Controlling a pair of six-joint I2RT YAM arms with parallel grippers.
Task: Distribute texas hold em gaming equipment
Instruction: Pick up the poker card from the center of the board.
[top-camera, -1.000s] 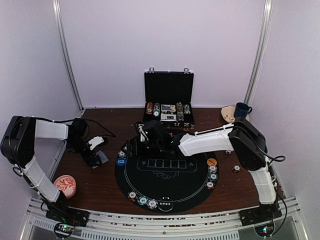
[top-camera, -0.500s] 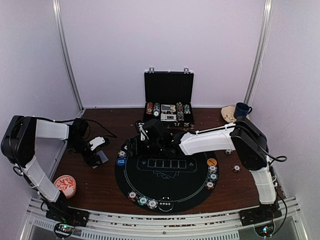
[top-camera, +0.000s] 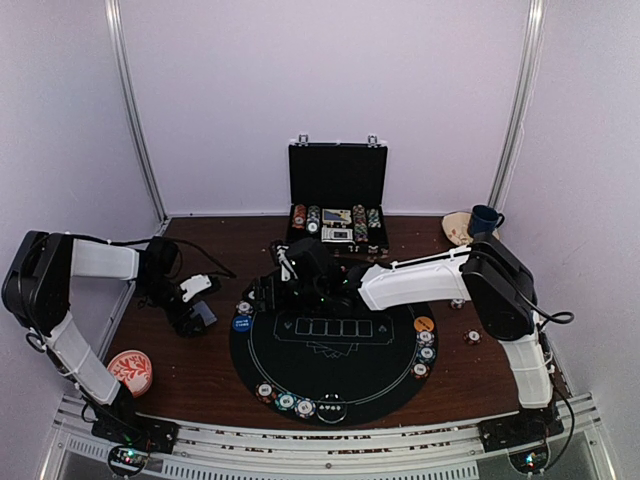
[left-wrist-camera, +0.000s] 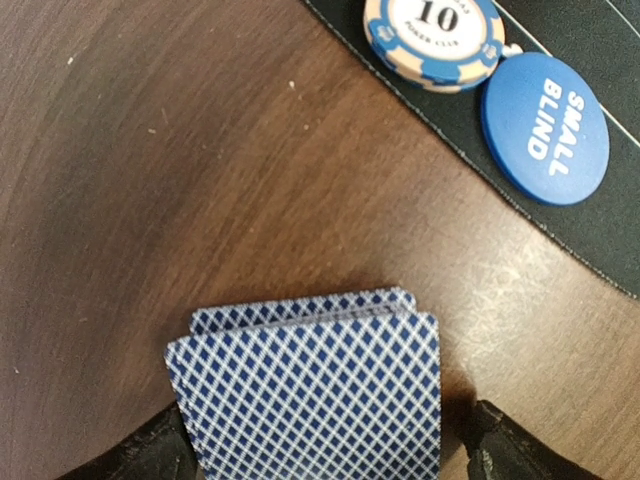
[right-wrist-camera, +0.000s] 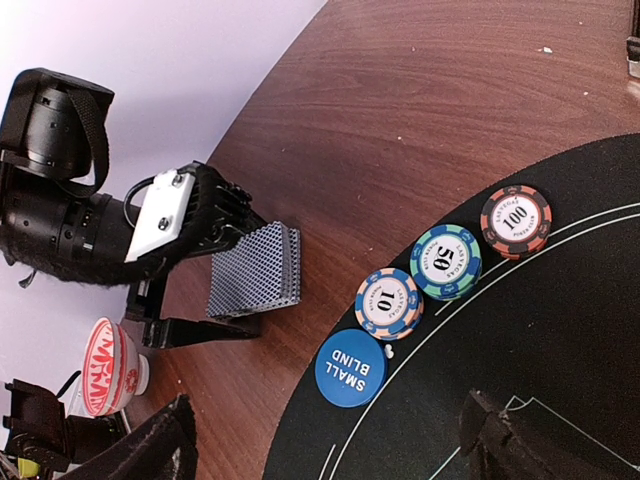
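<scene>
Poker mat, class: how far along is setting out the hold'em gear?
Done: the 10 chip, 50 chip, 100 chip and Small Blind button sit along the left edge of the mat; more chips line its right and near edges. In hand: the left gripper, open, flanks the card deck on the wood; the right gripper is open, empty. Left: no card shows on the mat.

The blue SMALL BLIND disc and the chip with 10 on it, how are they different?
The SMALL BLIND disc is plain blue all over; the 10 chip has a striped blue-and-cream edge. The disc carries white words; the chip carries a dark number. Both are round, flat and side by side on the black mat.
</scene>
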